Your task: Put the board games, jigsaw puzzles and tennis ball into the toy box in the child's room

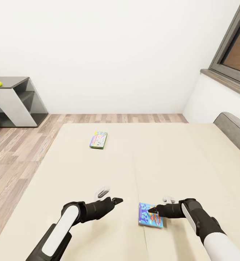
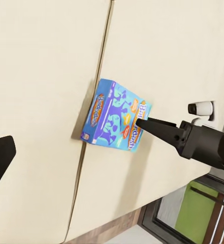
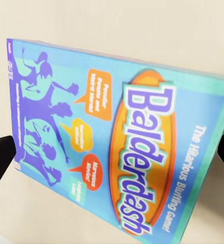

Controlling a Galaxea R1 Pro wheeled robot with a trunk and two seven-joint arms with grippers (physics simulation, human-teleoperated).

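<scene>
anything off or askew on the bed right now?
Nothing damaged or spilled. The Balderdash box is held in the right gripper, raised above the cover by the centre seam. The green-edged game lies flat further up the bed, slightly turned. Left gripper is near neither.

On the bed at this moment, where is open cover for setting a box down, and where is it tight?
Open: the wide stretch of the bed between the green-edged game and the headboard, also the cover between that game and both arms. Tight: the near edge, where the right tool holds the Balderdash box and the left tool hovers beside it.
</scene>
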